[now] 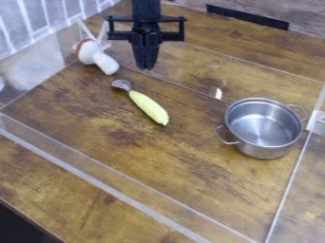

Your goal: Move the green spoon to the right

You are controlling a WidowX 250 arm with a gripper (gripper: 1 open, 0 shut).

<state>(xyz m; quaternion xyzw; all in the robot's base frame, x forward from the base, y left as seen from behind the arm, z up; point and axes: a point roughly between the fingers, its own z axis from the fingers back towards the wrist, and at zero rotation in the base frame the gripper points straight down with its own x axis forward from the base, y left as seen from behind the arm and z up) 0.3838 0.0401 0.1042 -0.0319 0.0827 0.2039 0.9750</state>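
Note:
The green spoon [143, 102] lies flat on the wooden table, its thick yellow-green handle pointing to the lower right and its small silver bowl at the upper left. My gripper [147, 63] hangs above and behind it, lifted well clear, with its fingers pressed together and nothing between them. The spoon is fully visible and untouched.
A shiny steel pot [263, 126] stands at the right, close to the clear plastic wall [305, 171]. A white and red object [95, 53] lies at the back left, just left of the gripper. Clear barriers [76, 166] run along the front and sides of the table.

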